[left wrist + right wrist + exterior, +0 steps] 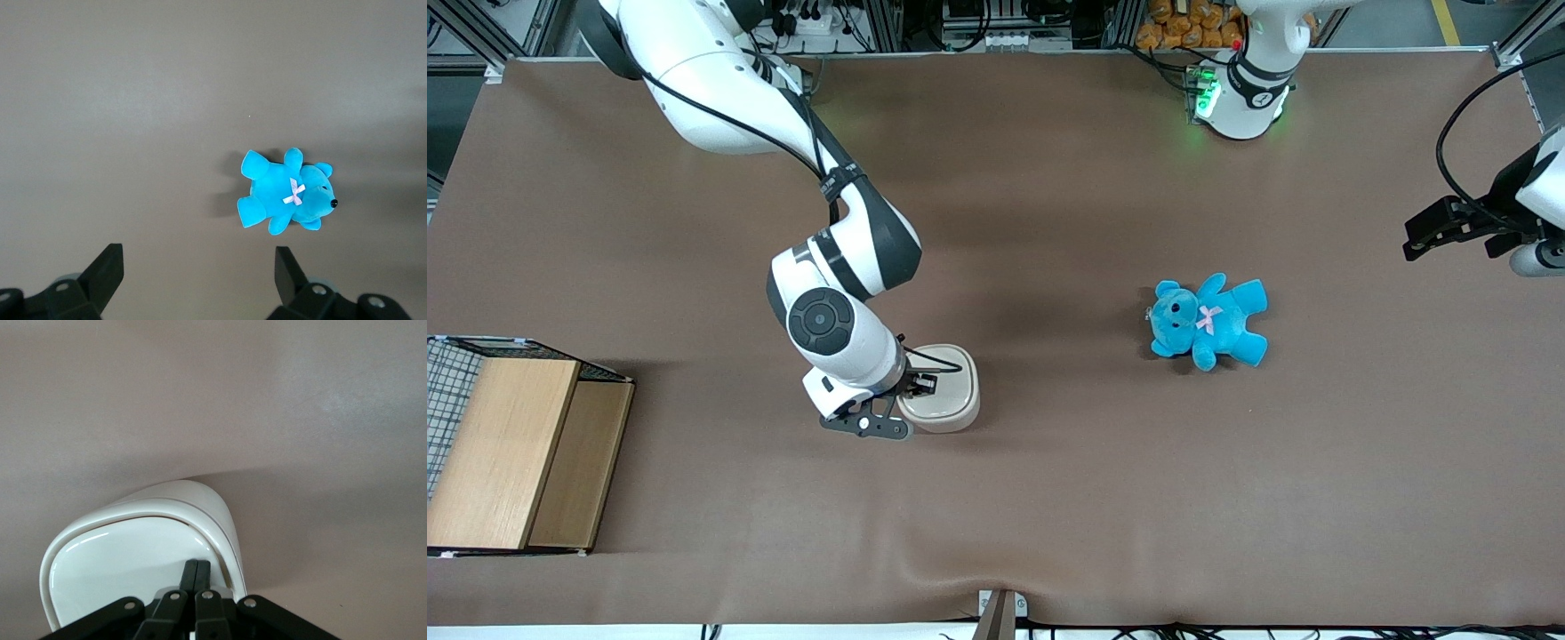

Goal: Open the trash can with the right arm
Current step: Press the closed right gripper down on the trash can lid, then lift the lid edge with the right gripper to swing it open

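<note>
Right arm (pixel 845 267) bent over the cream trash can (pixel 951 396). Gripper (pixel 197 577) fingers pressed together, tips on the lid's edge. Lid down.

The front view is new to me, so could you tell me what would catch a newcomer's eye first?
First the right arm, bent down over the table, its gripper shut, fingertips together on the lid of the cream trash can, which still looks closed. Next the bright blue teddy, lying alone toward the parked arm's end. A wooden box sits at the working arm's end.
</note>
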Controlling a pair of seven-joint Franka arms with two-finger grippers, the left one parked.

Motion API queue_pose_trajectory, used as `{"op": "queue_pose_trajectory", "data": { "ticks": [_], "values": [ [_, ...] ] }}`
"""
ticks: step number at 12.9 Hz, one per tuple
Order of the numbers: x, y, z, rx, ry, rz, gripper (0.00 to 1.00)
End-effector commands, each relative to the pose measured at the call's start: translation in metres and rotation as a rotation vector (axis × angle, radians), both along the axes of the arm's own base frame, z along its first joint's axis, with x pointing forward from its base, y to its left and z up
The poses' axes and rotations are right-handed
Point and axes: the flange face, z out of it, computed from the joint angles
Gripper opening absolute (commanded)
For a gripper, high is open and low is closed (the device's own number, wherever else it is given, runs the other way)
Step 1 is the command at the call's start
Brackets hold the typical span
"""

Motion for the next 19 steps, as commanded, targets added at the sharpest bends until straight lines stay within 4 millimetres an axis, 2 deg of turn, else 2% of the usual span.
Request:
{"op": "queue_pose_trajectory", "data": {
  "ticks": [1, 3, 5, 6, 12, 19],
  "values": [
    [-0.001, 0.001, -0.008, -0.016, 0.013, -0.02, 0.0],
    [-0.005, 0.003, 0.003, -0.016, 0.031, -0.027, 0.0],
    [-0.001, 0.005, 0.03, 0.03, 0.065, -0.047, 0.0],
    [0.0, 0.004, 0.038, 0.05, 0.077, -0.058, 0.0],
    [-0.007, 0.02, 0.055, 0.11, 0.13, -0.131, 0.0],
    [-0.019, 0.03, 0.111, 0.216, 0.174, -0.175, 0.0]
  ]
}}
